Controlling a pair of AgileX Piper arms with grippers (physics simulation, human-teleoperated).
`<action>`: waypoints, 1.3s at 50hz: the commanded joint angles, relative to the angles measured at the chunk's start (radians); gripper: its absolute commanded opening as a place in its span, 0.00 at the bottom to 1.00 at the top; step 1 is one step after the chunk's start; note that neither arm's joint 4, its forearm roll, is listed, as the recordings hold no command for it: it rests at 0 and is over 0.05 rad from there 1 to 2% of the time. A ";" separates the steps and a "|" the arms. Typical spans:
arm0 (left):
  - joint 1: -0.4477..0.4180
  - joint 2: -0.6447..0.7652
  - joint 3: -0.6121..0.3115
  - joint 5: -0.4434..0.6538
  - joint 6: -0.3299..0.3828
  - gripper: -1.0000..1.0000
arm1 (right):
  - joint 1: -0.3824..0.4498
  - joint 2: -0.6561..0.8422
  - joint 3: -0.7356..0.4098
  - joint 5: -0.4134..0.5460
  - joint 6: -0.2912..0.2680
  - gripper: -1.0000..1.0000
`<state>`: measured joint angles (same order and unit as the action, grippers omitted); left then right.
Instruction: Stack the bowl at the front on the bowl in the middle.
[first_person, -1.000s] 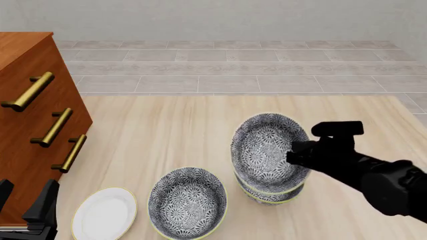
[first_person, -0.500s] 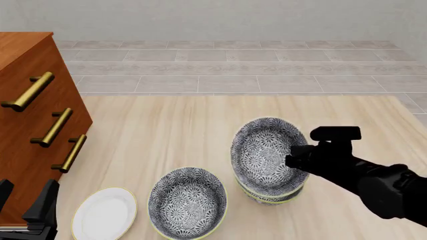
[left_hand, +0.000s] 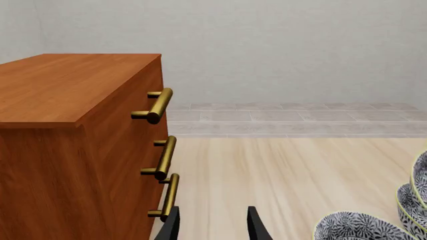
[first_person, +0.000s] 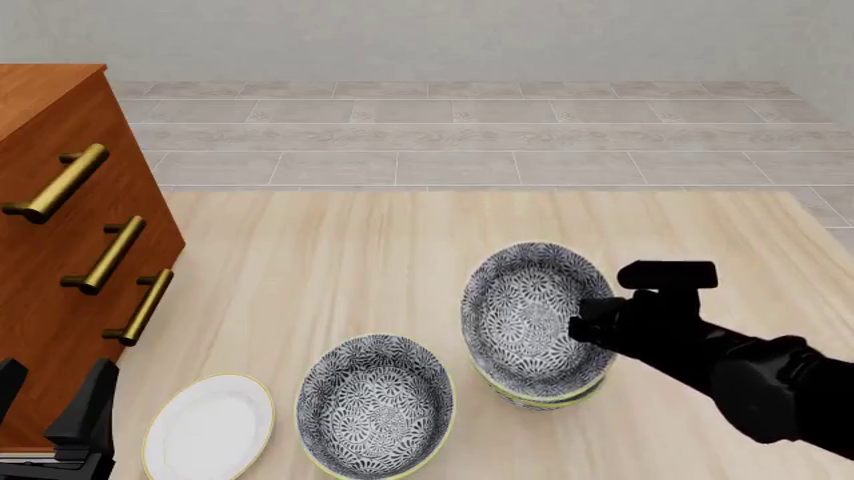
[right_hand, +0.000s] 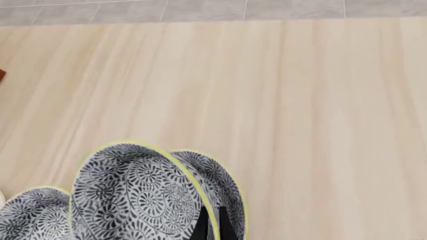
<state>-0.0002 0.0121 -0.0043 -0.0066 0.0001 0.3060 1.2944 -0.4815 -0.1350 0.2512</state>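
Observation:
My right gripper (first_person: 587, 325) is shut on the right rim of the top bowl of the stack (first_person: 523, 312), a floral blue-grey bowl with a pale yellow rim. It hangs tilted, partly sunk into the bowl in the middle (first_person: 545, 393), of which only a sliver shows beneath. In the right wrist view the fingers (right_hand: 201, 226) pinch the held bowl's (right_hand: 133, 195) rim, and the lower bowl (right_hand: 225, 186) lies just behind it. My left gripper (first_person: 51, 405) is open and empty at the near left, far from both bowls.
A third alike bowl (first_person: 375, 405) stands at the front, left of the stack. A flat white plate (first_person: 207, 427) lies beside it. A wooden dresser (first_person: 67, 250) with brass handles fills the left side. Bare table stretches behind the bowls.
The right gripper has moved down a little with the held bowl, which now sits lower in the bowl beneath. The left arm has not moved.

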 joint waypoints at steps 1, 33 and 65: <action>0.000 0.000 0.000 0.000 0.000 1.00 | -0.006 0.012 0.004 -0.018 0.006 0.00; 0.000 0.000 0.000 0.000 0.000 1.00 | -0.003 -0.006 0.006 -0.013 0.009 1.00; 0.000 -0.001 0.000 0.000 0.000 1.00 | -0.006 -0.079 0.008 0.026 -0.009 1.00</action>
<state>-0.0002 0.0123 -0.0043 -0.0067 0.0001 0.3031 1.2509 -0.4726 -0.1293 0.2514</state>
